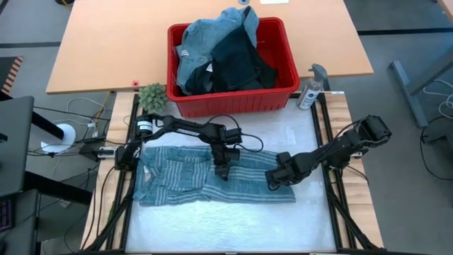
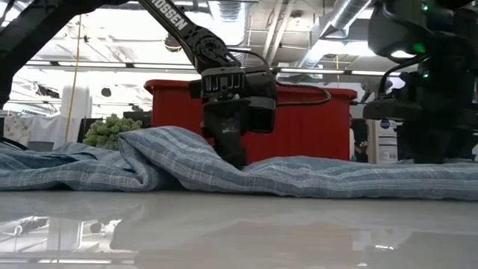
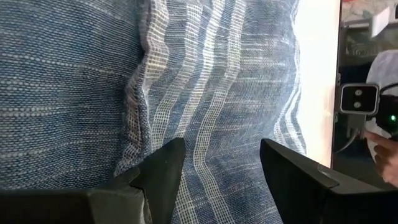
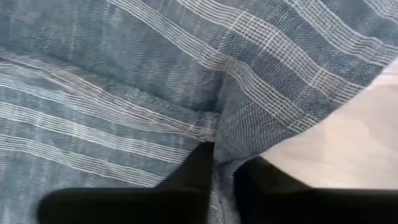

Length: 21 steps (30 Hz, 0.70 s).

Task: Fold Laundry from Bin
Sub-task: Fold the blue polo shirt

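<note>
A blue-grey white-striped shirt (image 1: 191, 180) lies spread across the white table top, with rumpled ridges (image 2: 172, 153) in the low view. My left gripper (image 1: 221, 172) stands open on the shirt's middle. My right gripper (image 1: 274, 183) is shut on the shirt at its right end. The red bin (image 1: 233, 100) stands at the far edge. More laundry (image 1: 223, 53) is heaped in it, light blue and dark pieces. My left gripper sets its open fingertips (image 3: 165, 165) down on the middle of the shirt (image 3: 217, 124), slanting down from the far left. The cloth dips under them (image 2: 233, 158) and lies on the table. My right gripper pinches a small fold of the shirt (image 4: 217, 134) near its right edge between its two fingers. The fingers point straight down. The cloth around the fold lies on the table, slack.
A spray bottle (image 1: 311, 88) stands right of the bin and a small green plant (image 1: 152, 95) left of it. Black frame rails (image 1: 333, 177) run along both table sides. Bare white table (image 1: 226, 223) lies between the shirt and the near edge.
</note>
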{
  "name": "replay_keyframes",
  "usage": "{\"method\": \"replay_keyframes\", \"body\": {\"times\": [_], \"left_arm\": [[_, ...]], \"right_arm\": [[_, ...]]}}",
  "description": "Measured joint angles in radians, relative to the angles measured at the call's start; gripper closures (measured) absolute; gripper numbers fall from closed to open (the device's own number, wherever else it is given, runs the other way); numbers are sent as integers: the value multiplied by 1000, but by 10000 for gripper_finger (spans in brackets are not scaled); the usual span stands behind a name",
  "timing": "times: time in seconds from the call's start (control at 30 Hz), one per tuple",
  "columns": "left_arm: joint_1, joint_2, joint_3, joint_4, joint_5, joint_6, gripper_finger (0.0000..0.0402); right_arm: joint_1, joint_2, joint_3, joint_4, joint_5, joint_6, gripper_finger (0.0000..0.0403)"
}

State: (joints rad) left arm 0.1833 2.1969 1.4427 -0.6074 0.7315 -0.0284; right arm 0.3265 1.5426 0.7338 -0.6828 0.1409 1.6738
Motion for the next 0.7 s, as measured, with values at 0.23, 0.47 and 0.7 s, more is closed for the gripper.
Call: {"method": "replay_keyframes", "body": {"times": [0.23,0.47,0.7], "left_arm": [[11,11,101,-52,46,-68,187],[12,13,341,-189,70,-95,187],[8,7,594,-347,84,-97,187]], "right_arm": [[15,-41,-2,-27,17,19,382],[58,-111,-5,-130,47,125,382],[101,-216,-5,-265,61,193,382]]}}
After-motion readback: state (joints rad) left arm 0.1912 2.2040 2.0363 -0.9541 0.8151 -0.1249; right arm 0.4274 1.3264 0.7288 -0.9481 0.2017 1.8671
